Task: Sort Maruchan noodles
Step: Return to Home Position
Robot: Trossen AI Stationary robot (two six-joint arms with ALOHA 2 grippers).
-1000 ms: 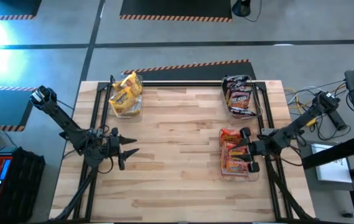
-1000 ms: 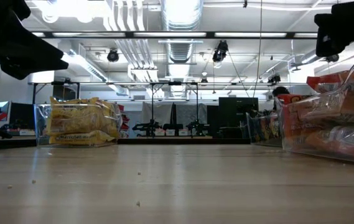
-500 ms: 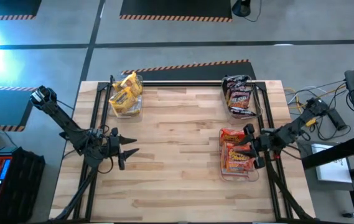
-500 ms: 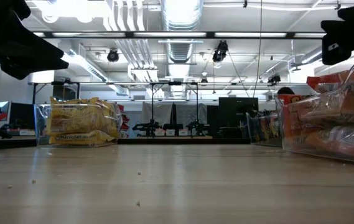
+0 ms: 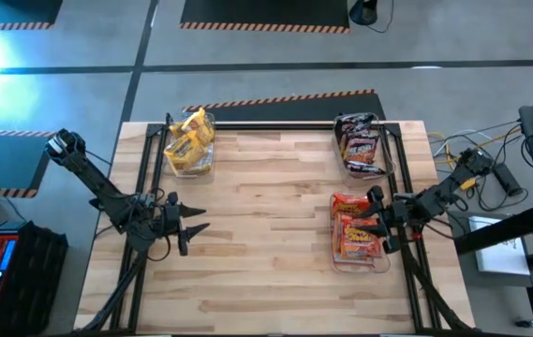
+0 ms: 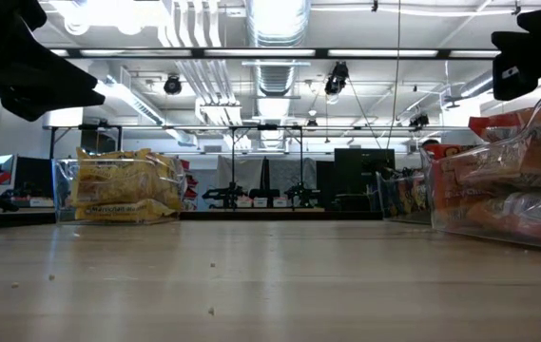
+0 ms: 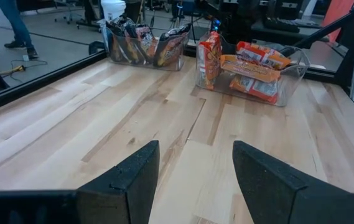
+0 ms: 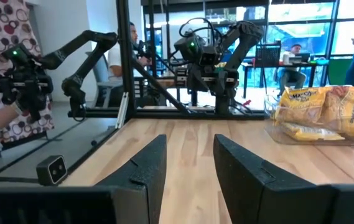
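Right gripper (image 5: 374,223), fingers apart and empty, hangs over the bin (image 5: 355,268) of orange packs (image 5: 350,236). Left gripper (image 5: 194,226), also spread and empty, waits well clear of the yellow packs (image 5: 189,142).

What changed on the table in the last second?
The right gripper, open and empty, shifted a little but stayed over the bin of orange noodle packs. The left gripper, the yellow packs and the dark packs stayed put.

Wood table (image 5: 266,243) w/ left bin (image 5: 191,173), far-right bin (image 5: 367,175), near-right bin (image 5: 355,268)
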